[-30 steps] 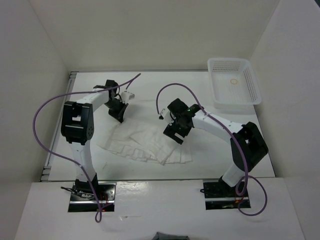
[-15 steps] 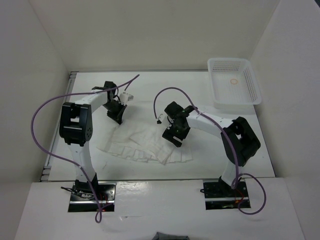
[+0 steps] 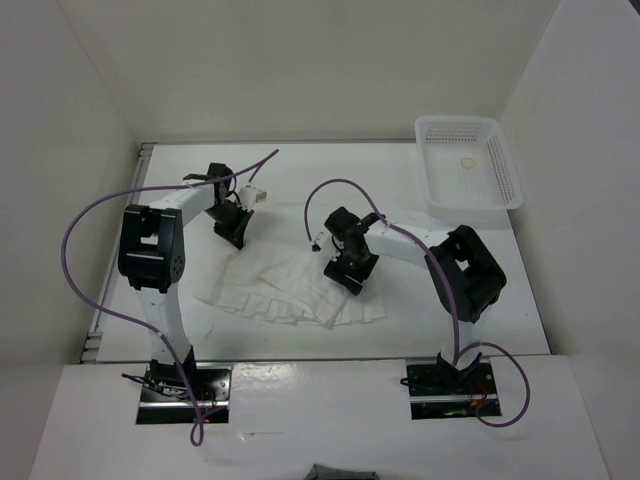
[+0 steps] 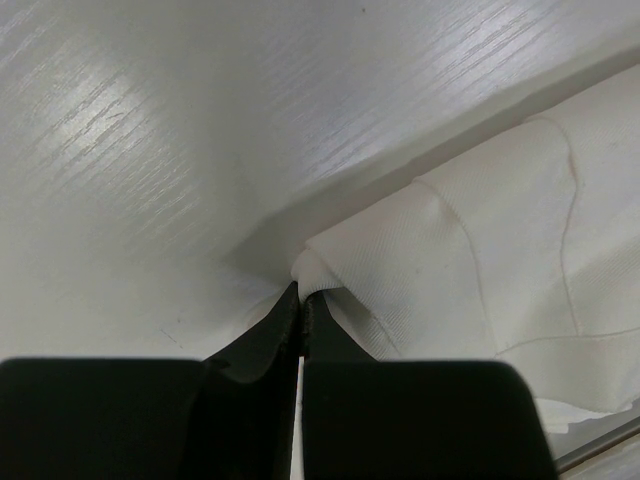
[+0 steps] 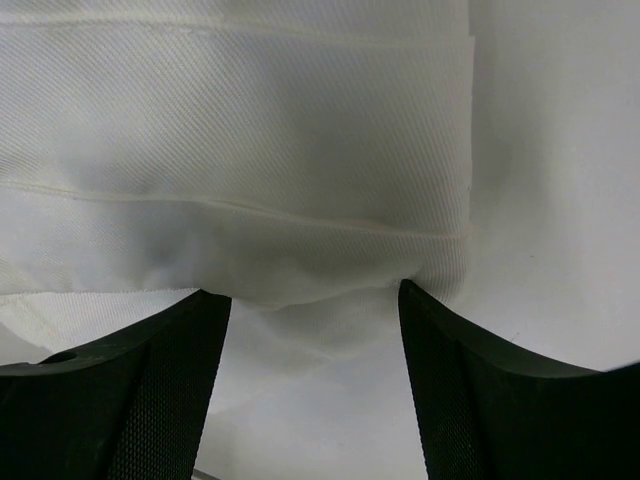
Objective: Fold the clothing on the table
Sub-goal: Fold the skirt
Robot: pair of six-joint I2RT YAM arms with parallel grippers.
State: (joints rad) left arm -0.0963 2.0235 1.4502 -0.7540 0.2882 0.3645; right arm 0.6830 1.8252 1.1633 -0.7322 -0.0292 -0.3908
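Closing in on the cloth, the right hand (image 5: 312, 300) has come down over the last second on the far right edge of the garment (image 3: 290, 285). Its jaws have narrowed but stand apart, straddling a puckered bit of hem with nothing clamped yet. The left hand (image 4: 300, 305) has not moved and is shut tight on the far left corner, with a small peak of cloth nipped at its tips. The garment lies mid-bench between the two arms as a rumpled fan, pleats running toward the near side. With one far corner held and the other about to be, the fold itself looks close to starting, probably far edge over near. For room, there is bare bench (image 3: 300, 170) beyond the far edge up to the back wall. The basket (image 3: 470, 175) sits in the far right corner, well apart from the cloth. Only a narrow strip of bench shows between the garment's near edge and the front rim, so a drag toward the bases has little slack. The purple cable (image 3: 330, 190) loops above the right wrist, clear of the cloth.
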